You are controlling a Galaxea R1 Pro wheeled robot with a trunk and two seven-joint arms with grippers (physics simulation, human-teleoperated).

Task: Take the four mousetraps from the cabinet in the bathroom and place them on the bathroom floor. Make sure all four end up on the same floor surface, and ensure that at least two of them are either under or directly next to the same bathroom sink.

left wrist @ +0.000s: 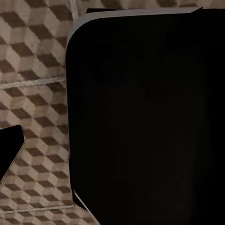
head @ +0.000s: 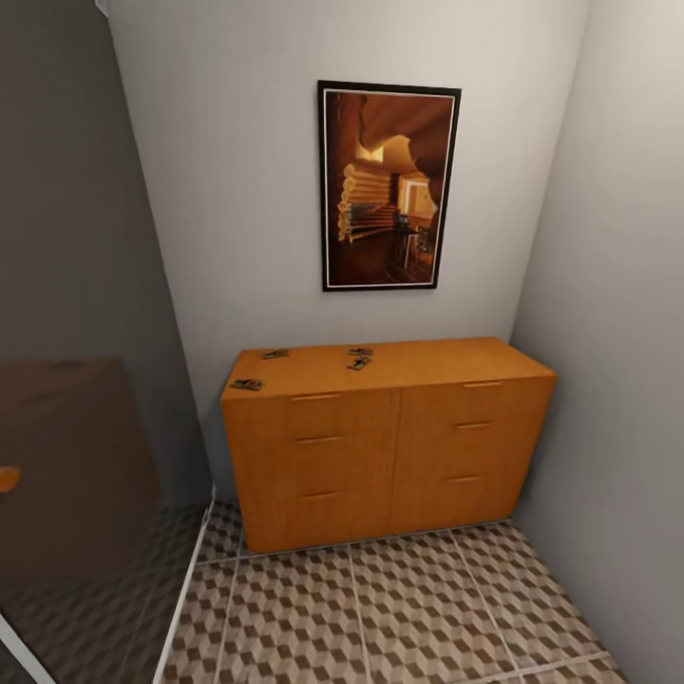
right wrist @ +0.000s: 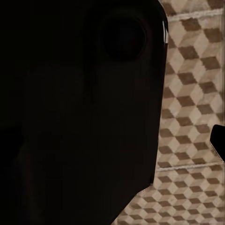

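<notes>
- Bathroom floor point(head: 380, 617) of cube-patterned tiles spreads in front of the cabinet; both wrist views look down on the same tiling beside a large black body.
- Cabinet point(head: 399, 456), orange-brown with bar handles, stands against the back wall in the corner, drawers closed.
- Framed picture point(head: 388, 186) hangs on the wall above the cabinet.
- Mousetraps lie on the cabinet top: one point(head: 248, 385) at the front left corner, one point(head: 275, 354) near the back left corner, two point(head: 359, 358) close together near the back edge, around the middle.
- Gripper state: I cannot tell for either arm.
</notes>
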